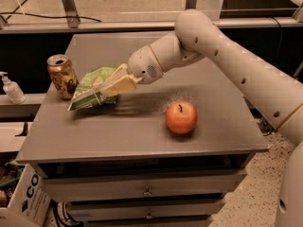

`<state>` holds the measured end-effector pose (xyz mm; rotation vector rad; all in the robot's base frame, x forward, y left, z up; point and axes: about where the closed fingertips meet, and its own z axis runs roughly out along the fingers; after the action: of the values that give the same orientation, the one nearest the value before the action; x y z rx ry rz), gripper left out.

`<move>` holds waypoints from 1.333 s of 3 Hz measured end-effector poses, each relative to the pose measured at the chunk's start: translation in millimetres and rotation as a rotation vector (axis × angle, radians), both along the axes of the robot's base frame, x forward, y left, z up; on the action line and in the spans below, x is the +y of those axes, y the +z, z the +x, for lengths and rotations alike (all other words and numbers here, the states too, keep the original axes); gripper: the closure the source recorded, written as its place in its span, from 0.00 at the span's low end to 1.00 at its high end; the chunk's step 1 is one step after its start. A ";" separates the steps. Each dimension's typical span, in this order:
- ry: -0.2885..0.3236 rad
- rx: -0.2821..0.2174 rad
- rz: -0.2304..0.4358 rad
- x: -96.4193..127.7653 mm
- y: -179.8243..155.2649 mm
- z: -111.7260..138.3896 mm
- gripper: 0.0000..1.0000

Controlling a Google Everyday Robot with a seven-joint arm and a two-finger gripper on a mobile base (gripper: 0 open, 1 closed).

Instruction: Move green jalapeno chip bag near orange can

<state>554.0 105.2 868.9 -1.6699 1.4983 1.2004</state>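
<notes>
Camera view: my gripper (102, 93) is releasing the green jalapeno chip bag (91, 81), its fingers covering part, beside the orange can (62, 76).

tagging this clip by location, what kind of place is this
Likely a lab or workshop, not a home: a grey drawer cabinet serves as the table, a pump bottle sits on a ledge, a cardboard box stands below. The gripper is releasing the green jalapeno chip bag beside the orange can.
</notes>
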 end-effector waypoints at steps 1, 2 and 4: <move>-0.004 0.004 0.001 -0.2 -0.6 0.6 0.12; -0.013 0.011 0.003 -2.6 -1.6 1.9 0.00; -0.226 -0.121 -0.044 -64.5 21.4 50.5 0.00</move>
<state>604.4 40.7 890.3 -1.5245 1.5983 0.9368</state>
